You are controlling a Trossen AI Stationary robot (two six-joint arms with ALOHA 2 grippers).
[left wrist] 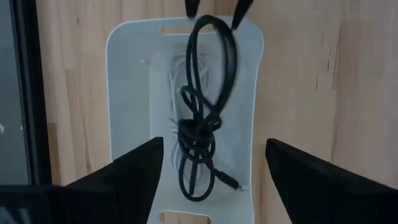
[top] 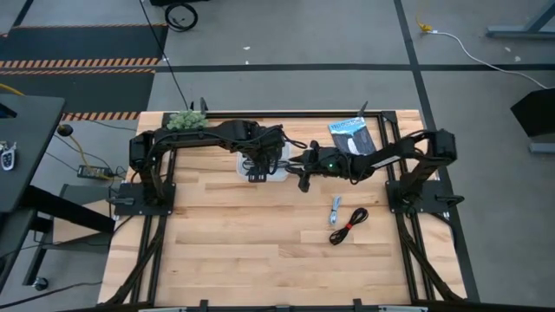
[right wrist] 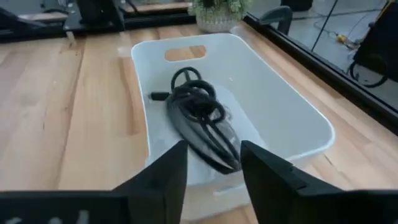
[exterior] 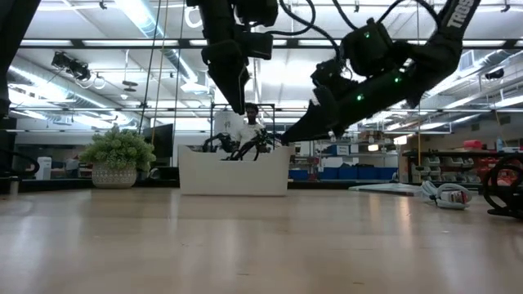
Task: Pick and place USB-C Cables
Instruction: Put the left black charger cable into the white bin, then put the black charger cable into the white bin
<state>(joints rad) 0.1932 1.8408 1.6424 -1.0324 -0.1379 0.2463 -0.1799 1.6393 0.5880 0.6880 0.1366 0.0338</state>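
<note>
A white bin (top: 242, 165) sits at mid-table. A black coiled cable (left wrist: 199, 124) is up at its rim, above a pale coil (left wrist: 169, 118) in the bin. One long loop (right wrist: 214, 152) of the black cable reaches up toward the bin's right rim. My right gripper (right wrist: 213, 146) slants in from the right, open, with a finger on each side of that loop. My left gripper (left wrist: 214, 144) hangs open above the bin. A short blue-grey cable (top: 335, 211) and a black cable with a red tie (top: 349, 225) lie flat on the table to the right. My right gripper has the black cable's loop end (left wrist: 211, 22) between its two fingers. It comes slanting down from the table's right. The loop keeps its oval shape in the gap, and I cannot tell whether the fingers touch it. The coil itself is still above the bin's floor.
A flat dark packet with white print (top: 353, 137) lies behind the right arm. A small potted plant (top: 186, 120) stands at the far edge, left of the bin. Bare wood stretches across the table's near half (top: 260, 251).
</note>
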